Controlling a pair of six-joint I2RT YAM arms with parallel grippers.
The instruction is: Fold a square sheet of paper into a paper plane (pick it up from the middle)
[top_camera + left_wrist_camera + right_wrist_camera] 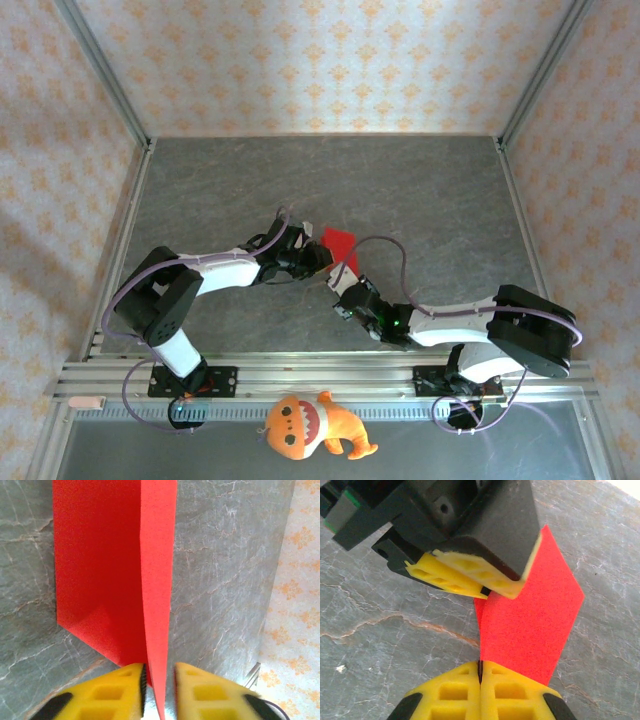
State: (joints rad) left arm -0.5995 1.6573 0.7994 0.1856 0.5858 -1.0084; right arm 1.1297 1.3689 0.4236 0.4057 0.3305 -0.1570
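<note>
The square sheet of paper (340, 240) is bright red and folded along a crease, half of it standing up off the grey table. In the left wrist view the paper (110, 570) rises as a thin flap between the yellow fingers of my left gripper (160, 680). Those jaws stand a little apart, and the flap leans on the left pad, clear of the right one. My right gripper (481, 667) is shut on the near corner of the paper (535, 625), right below the left gripper (495, 592). From above, the left gripper (322, 258) and the right gripper (345, 287) meet at the sheet.
An orange plush toy (305, 425) with white teeth lies in front of the metal base rail (320, 375), outside the work area. The grey marbled table (420, 190) stretches bare behind and to the right of the paper, bounded by patterned walls.
</note>
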